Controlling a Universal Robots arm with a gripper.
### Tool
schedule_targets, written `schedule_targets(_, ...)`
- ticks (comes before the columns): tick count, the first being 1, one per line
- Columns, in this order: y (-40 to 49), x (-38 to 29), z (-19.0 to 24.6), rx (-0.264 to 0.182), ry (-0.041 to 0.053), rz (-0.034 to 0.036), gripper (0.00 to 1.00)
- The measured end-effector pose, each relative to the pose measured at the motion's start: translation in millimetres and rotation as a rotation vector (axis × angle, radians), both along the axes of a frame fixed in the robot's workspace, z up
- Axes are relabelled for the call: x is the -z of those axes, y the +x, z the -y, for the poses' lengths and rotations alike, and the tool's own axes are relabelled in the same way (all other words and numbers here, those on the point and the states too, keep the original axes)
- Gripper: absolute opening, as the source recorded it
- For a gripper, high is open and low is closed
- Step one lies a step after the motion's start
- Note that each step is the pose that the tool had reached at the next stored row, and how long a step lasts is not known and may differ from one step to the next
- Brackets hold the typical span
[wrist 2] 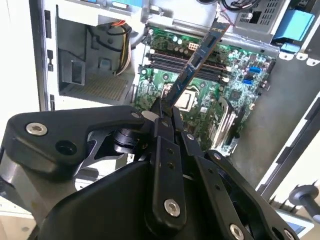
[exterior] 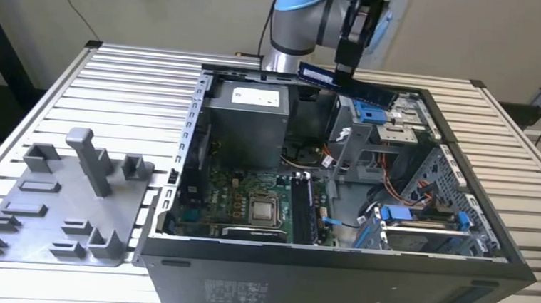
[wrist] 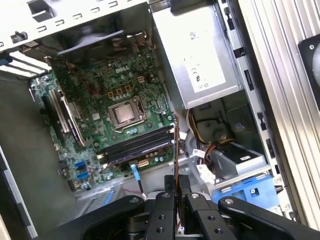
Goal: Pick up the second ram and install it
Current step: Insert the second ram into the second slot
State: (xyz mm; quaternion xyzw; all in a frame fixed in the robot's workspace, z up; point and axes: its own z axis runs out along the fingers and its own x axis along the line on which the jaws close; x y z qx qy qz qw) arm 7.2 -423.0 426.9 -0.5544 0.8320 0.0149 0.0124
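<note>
Grips ram [exterior: 365, 91], tilted, between clamped fingers [wrist 2: 161, 131] of gripper [exterior: 344, 72], above case's [exterior: 337, 288] far rim. Mid-carry, not yet seated; likely needs squaring to slots [wrist: 136, 146].

Exterior view's top edge cuts off arm [exterior: 304, 14]; bottom edge just clears computer case [exterior: 337, 292] front. In second wrist view second ram [wrist 2: 198, 61] near end buried between pincer [wrist 2: 162, 107] fingers; edge-on in first wrist view, chips hidden. On memory slots [wrist: 137, 145], latch state too small to tell.
</note>
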Motion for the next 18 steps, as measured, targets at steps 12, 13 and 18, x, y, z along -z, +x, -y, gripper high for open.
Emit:
schedule_targets(12, 0.0, 0.4, 0.0, 0.16, -0.003, 0.0, 0.14)
schedule_targets(13, 0.0, 0.4, 0.0, 0.164, -0.0031, -0.0001, 0.14)
schedule_targets(18, 0.0, 0.9, 0.0, 0.206, -0.0034, -0.0001, 0.14)
